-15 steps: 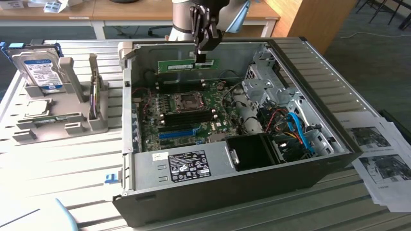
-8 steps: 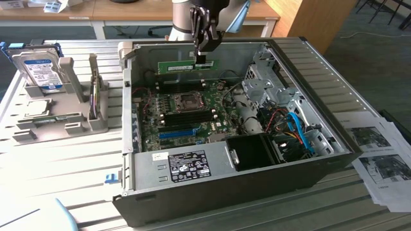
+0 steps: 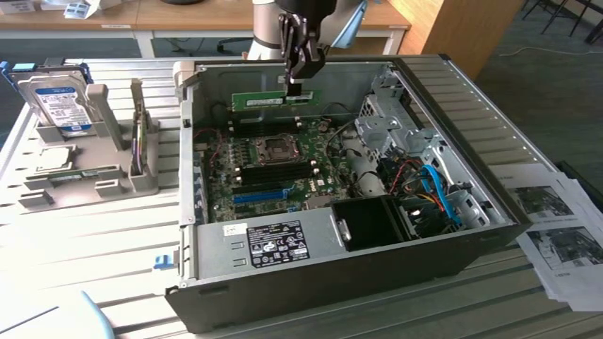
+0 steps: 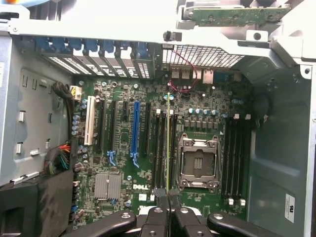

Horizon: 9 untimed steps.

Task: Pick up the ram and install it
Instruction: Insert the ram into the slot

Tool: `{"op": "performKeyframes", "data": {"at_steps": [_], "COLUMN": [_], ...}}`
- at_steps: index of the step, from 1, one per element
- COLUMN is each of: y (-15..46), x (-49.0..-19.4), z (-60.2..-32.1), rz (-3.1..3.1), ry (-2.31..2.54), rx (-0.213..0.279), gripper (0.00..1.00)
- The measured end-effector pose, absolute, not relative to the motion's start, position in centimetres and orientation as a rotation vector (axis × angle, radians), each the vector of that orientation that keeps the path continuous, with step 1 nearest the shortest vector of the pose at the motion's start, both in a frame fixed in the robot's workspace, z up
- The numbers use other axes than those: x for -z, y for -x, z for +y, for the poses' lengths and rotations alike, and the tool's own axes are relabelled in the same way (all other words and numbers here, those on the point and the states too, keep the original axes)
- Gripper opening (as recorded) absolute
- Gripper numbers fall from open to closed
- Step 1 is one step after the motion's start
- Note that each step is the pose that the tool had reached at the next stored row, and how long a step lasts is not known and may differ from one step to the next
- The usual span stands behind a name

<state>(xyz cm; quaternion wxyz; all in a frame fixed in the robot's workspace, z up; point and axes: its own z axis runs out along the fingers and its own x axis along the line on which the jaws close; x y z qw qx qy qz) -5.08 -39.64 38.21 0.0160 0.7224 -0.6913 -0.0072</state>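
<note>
The black 2-fingered gripper [image 3: 299, 90] is clamped on the long, thin green circuit-board ram stick [image 3: 267, 101], holding it on edge over the open dark-grey metal computer case [image 3: 320, 289]. Inside the case, directly beneath the gripper, lies the green motherboard [image 4: 207, 101] with black memory slots [image 4: 159, 148] and 1 long blue slot [image 4: 135, 128]. Well off to the gripper's side, a grey plastic rack [image 3: 70, 191] holds a silver hard drive [image 3: 56, 102].

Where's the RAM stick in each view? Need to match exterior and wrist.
Exterior view: the ram hangs from the claw, flat side showing, by the far wall of the case.
Wrist view: the ram is edge-on, a thin line running out from the claw over the black slots.
Shared landmark: the CPU socket.
</note>
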Motion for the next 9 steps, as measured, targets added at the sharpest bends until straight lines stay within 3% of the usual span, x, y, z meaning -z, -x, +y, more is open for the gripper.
{"op": "performKeyframes", "data": {"at_steps": [9], "y": [5.08], "x": [-37.98], "z": [-39.64], "rz": [-2.15], "ry": [-2.247], "rx": [0.022], "gripper": [0.11]}}
